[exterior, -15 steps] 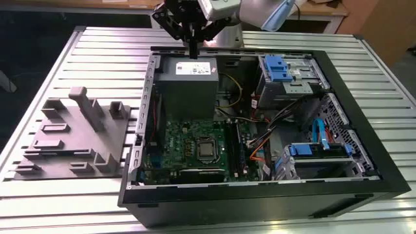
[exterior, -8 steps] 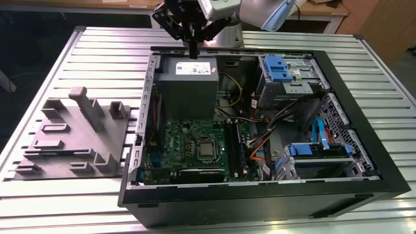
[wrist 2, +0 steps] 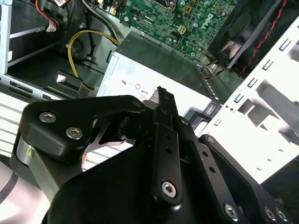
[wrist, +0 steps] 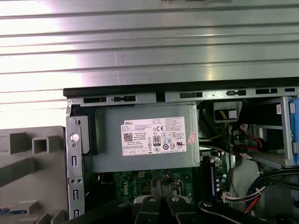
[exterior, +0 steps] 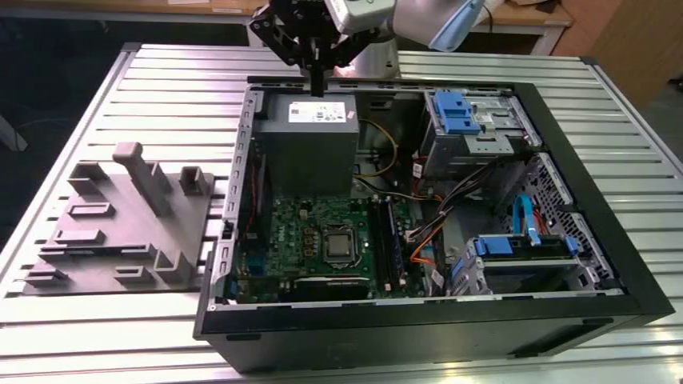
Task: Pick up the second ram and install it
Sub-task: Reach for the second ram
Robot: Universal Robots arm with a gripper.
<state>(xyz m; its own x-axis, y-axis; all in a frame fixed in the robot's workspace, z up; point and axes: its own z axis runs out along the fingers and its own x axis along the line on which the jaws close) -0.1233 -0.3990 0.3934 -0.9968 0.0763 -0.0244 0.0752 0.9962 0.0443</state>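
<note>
The gripper is hovering just over the power supply, which is sitting inside the open computer case, in its corner at the exterior view's upper left. The fingers are pressing tip to tip, closed tight, with nothing visible between them. The green motherboard is lying next to the supply, toward the case's near edge. A grey fixture is resting on the slatted table beside the case. Where the second ram is sitting, I cannot tell.

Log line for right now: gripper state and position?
gripper shut, holding nothing visible | hovering above power supply | near case wall | motherboard untouched
</note>
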